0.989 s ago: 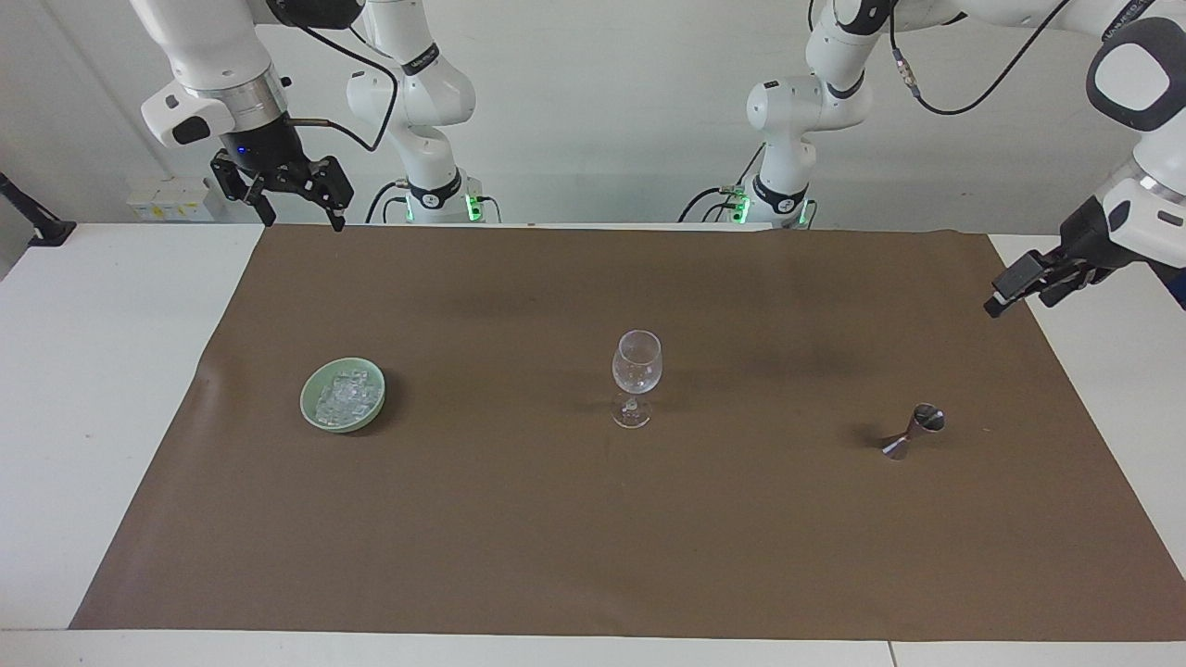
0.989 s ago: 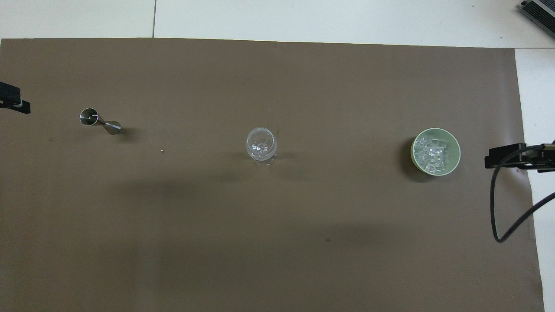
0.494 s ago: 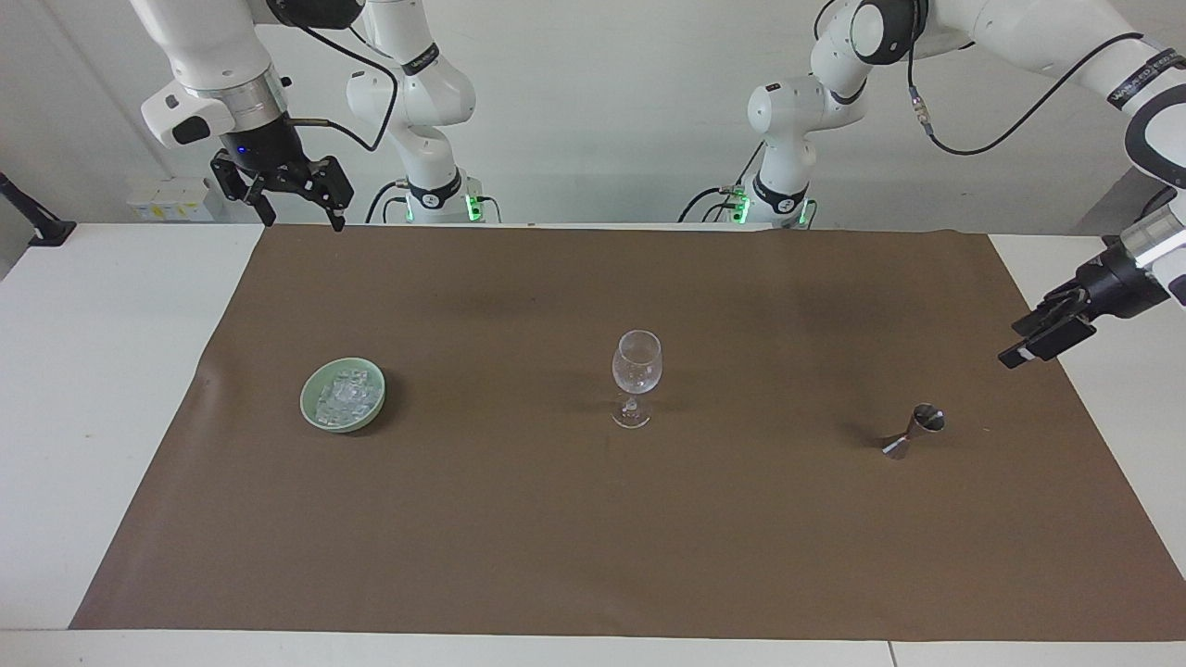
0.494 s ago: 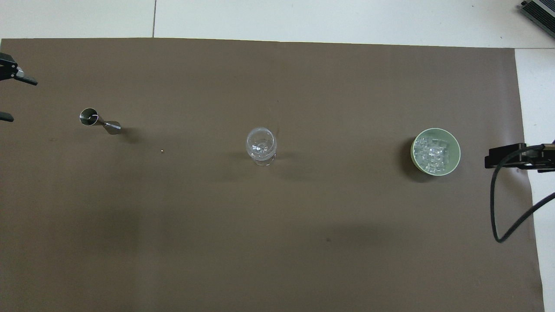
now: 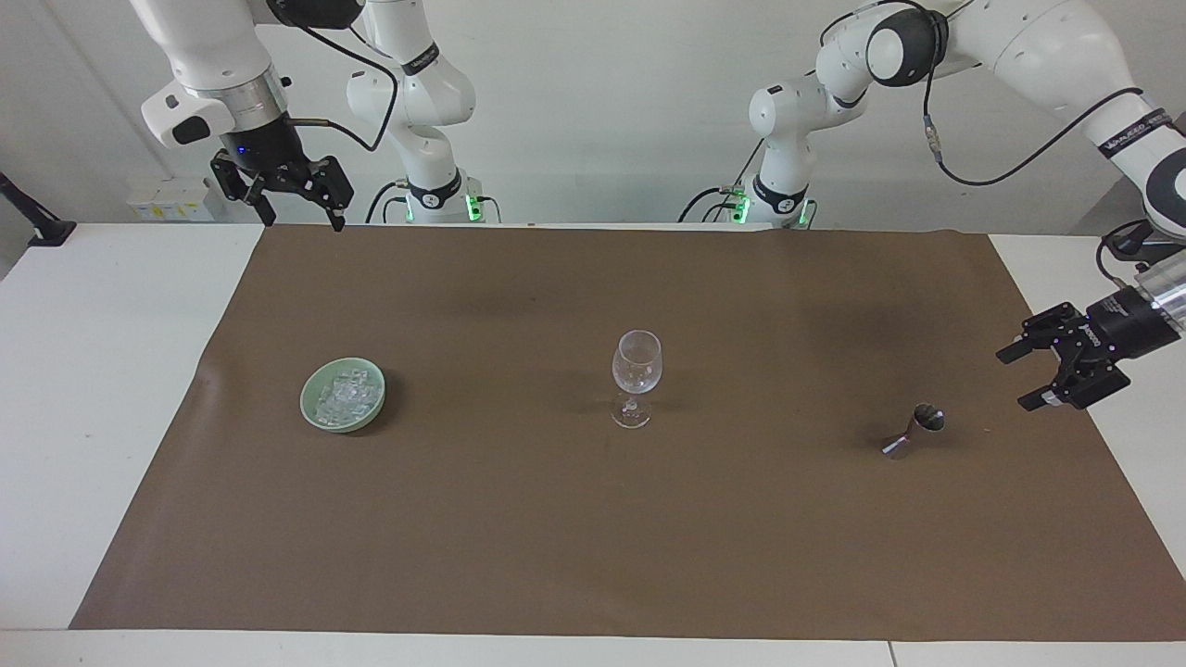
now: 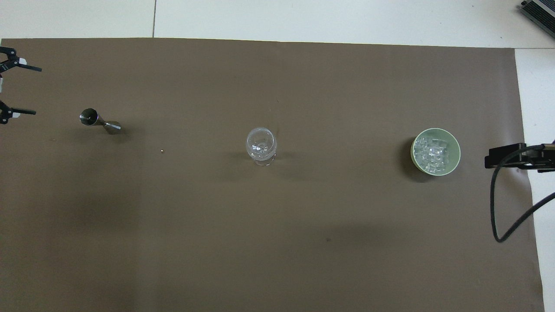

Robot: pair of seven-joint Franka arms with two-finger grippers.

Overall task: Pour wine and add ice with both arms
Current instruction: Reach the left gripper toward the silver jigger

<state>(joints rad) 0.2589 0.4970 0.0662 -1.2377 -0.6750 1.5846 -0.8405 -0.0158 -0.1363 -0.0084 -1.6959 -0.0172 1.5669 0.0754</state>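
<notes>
A clear empty wine glass stands mid-mat; it also shows in the overhead view. A steel jigger stands toward the left arm's end, seen from above too. The ice is a glittering pile in a pale green bowl toward the right arm's end, and the ice and bowl show in the overhead view. My left gripper is open and empty, raised near the jigger, fingers pointing at it; its tips show from above. My right gripper is open and empty, raised over the mat's end beside the bowl.
A brown mat covers most of the white table. A black cable hangs from the right arm, whose gripper shows beside the bowl from above. A tiny pale speck lies between jigger and glass.
My left gripper has come down and moved toward the jigger, turning so both open fingers show. The right arm, glass, jigger and bowl have not moved.
</notes>
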